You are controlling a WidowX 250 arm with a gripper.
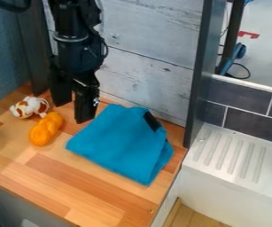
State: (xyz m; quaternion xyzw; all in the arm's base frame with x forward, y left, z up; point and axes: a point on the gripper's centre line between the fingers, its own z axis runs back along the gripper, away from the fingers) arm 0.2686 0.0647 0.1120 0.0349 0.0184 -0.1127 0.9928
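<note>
Blue cloth (123, 144), dark patch (152, 121) near one edge, lies on wooden counter (61, 177) just beside the pincer (72, 113). Pincer fingers spread apart. Orange toy (45, 129) near pincer, opposite side from cloth; brown-and-white toy (29, 107) just beyond. Ridged white drainboard (235, 153) well apart, past cloth. Plank wall (144, 66) behind pincer.

The cloth (120, 144) is turquoise-blue with a black patch (152, 121), the lumpy toy (45, 129) orange, the spotted toy (29, 107) white and brown, the surface (96, 177) striped tan and reddish-brown
</note>
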